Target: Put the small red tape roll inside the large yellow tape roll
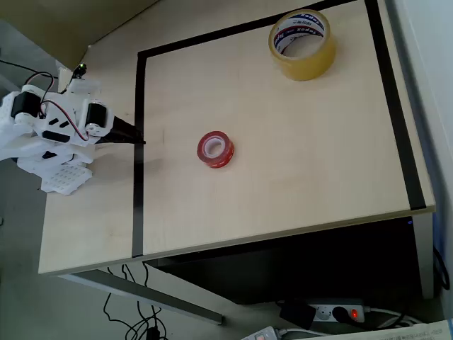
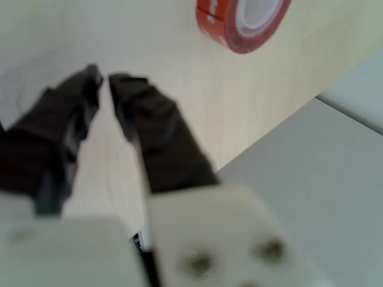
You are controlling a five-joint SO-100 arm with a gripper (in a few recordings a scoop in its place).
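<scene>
The small red tape roll (image 1: 216, 149) lies flat near the middle of the light wooden table; in the wrist view the red roll (image 2: 222, 27) sits at the top edge, ahead of the fingers. The large yellow tape roll (image 1: 302, 42) lies flat at the top of the overhead view, right of centre, its white core printed in red and blue. My gripper (image 1: 140, 140) hangs at the left border of the marked area, well left of the red roll. Its black fingers (image 2: 149, 113) meet at the tips, shut with nothing between them.
Black tape lines (image 1: 138, 156) frame a rectangle on the table (image 1: 297, 177). The white arm body (image 1: 49, 127) stands at the left edge. Below the table's front edge lie a power strip (image 1: 340, 312) and cables on the floor.
</scene>
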